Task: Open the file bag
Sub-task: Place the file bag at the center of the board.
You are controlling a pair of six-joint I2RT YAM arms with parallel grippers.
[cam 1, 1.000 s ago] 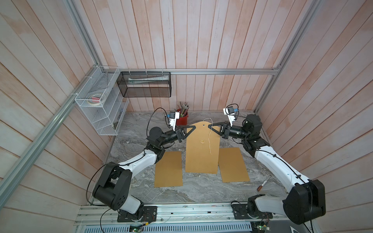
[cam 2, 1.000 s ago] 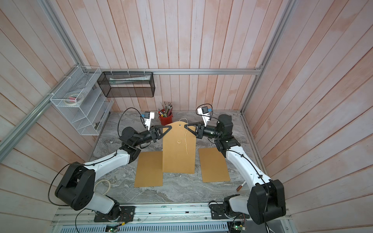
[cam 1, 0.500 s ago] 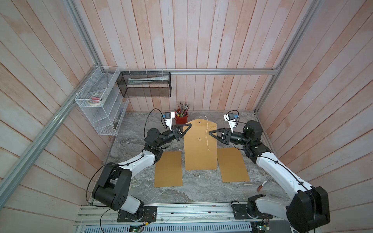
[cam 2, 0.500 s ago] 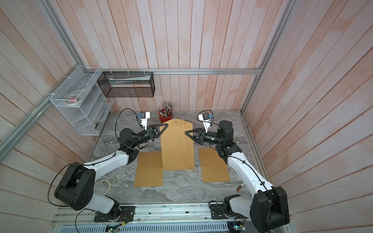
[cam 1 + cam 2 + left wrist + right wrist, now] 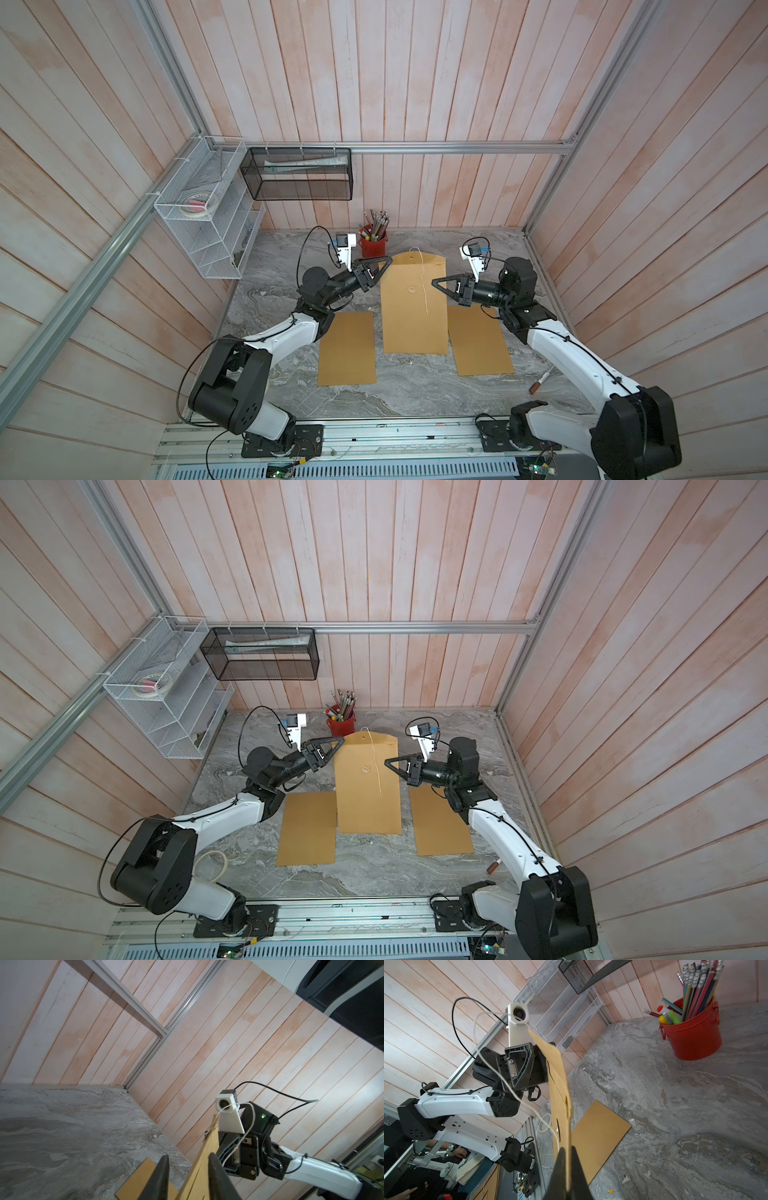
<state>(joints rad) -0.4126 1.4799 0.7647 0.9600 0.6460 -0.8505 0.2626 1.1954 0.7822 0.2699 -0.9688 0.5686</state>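
The file bag (image 5: 413,316), a tall brown envelope, hangs above the table's middle in both top views (image 5: 368,800). Its white string (image 5: 423,278) dangles loose down the front, past the round button (image 5: 411,288). My right gripper (image 5: 434,282) is shut on the bag's right edge, and the right wrist view shows the paper (image 5: 558,1076) pinched at the jaw tips (image 5: 569,1150). My left gripper (image 5: 388,258) is at the bag's upper left corner. It stands open in the left wrist view (image 5: 188,1159), with the bag's edge (image 5: 207,1147) running between the separated fingers.
Two flat brown envelopes (image 5: 347,349) (image 5: 482,340) lie on the marble table either side of the bag. A red pencil bucket (image 5: 373,245) stands at the back. A white wire rack (image 5: 208,224) and black mesh basket (image 5: 299,174) hang at back left. A marker (image 5: 540,382) lies at front right.
My left gripper has opened at the bag's upper left corner. My right gripper loosened, slid down the right edge and shut on it again.
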